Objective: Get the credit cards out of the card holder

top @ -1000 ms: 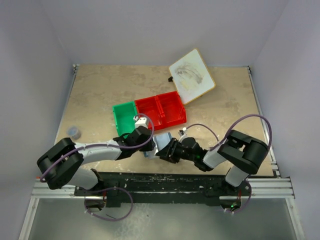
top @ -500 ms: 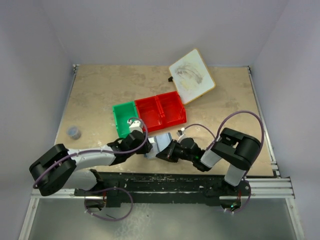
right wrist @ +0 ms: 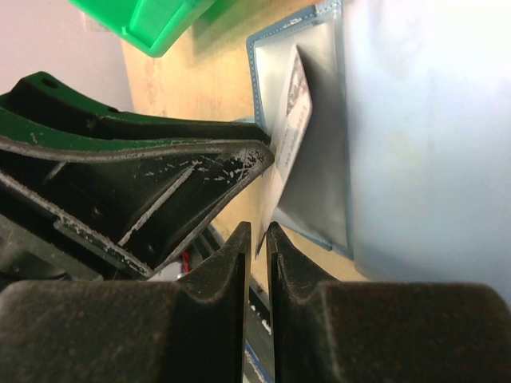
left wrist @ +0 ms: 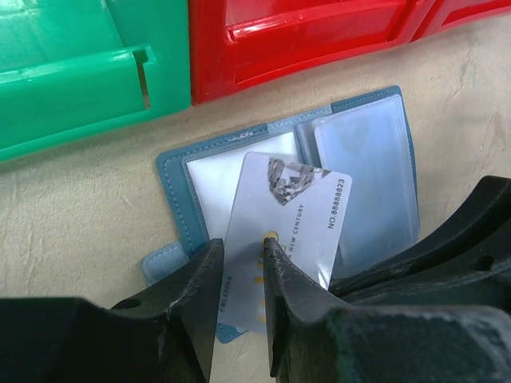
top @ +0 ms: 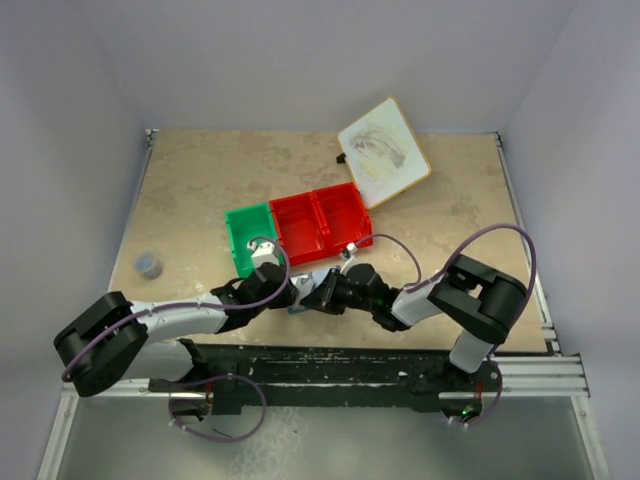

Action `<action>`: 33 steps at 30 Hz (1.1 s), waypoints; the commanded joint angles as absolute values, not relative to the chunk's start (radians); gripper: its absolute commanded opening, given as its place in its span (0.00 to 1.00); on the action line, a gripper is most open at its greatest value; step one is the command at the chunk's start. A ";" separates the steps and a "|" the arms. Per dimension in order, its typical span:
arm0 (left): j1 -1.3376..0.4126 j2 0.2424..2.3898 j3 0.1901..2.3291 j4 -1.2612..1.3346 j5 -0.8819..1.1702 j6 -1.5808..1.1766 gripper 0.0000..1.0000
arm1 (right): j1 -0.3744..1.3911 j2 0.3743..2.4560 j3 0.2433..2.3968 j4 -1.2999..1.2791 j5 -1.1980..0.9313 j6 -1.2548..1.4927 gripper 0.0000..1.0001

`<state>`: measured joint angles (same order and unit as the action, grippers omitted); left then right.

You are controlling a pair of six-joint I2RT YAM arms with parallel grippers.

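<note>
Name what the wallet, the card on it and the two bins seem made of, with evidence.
The wallet looks like matte blue leather or imitation, stitched rim, with clear glossy plastic sleeves. The card seems smooth stiff plastic, printed. The green bin and red bin: hard moulded plastic, shiny highlights.

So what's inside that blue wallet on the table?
A pale card is held above the open card holder, its lower end hidden behind the left gripper. The cloudy plastic sleeves hide whether more cards sit inside.

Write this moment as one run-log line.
card holder: open | credit card: fully out | left end effector: resting on card | right end effector: shut on card corner
</note>
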<state>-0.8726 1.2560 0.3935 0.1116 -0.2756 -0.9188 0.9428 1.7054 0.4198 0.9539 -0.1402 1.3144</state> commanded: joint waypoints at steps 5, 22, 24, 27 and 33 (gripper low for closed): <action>-0.873 1.234 0.345 0.064 -0.285 -0.951 0.23 | 0.945 1.708 0.510 0.845 -0.119 1.277 0.20; -0.872 1.239 0.344 0.069 -0.285 -0.952 0.18 | 0.925 1.772 0.543 0.871 -0.076 1.312 0.17; -0.873 1.243 0.345 0.069 -0.282 -0.951 0.18 | 0.921 1.780 0.540 0.881 -0.073 1.318 0.10; -0.873 1.233 0.344 0.071 -0.283 -0.953 0.17 | 0.919 1.774 0.531 0.890 -0.069 1.314 0.00; -0.873 1.058 0.375 0.015 -0.346 -0.943 0.30 | 0.919 1.660 0.542 0.795 -0.049 1.194 0.00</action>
